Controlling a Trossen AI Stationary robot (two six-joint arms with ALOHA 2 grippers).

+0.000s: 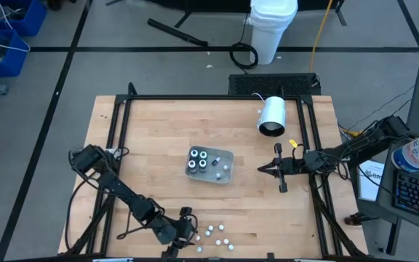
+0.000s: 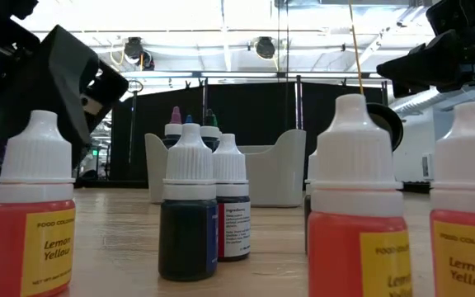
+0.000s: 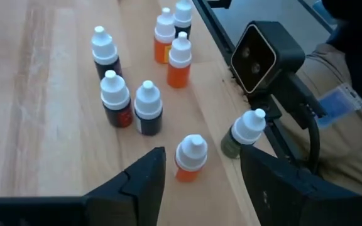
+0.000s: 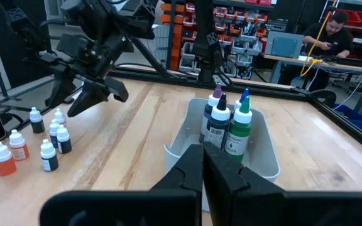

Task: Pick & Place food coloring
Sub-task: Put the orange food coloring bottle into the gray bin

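Note:
Several loose food coloring bottles (image 1: 217, 233) with white caps stand upright on the wooden table near its near edge. Some are orange (image 3: 180, 59) and some dark (image 3: 148, 108). My left gripper (image 1: 190, 222) is open and low over the table beside them. In the left wrist view its fingers stand on either side of an orange bottle (image 3: 190, 160), apart from it. A grey tray (image 1: 228, 155) at the table's middle holds several more bottles (image 4: 222, 122), upright. My right gripper (image 1: 262, 169) is shut and empty, just right of the tray and pointing at it (image 4: 203, 154).
A large white cylinder (image 1: 273, 116) lies on its side at the far right of the table. A small dark camera (image 3: 266, 53) stands at the near edge, close to the loose bottles. One greenish bottle (image 3: 244, 132) stands right by that edge. A dark frame rail (image 1: 122, 124) borders the table.

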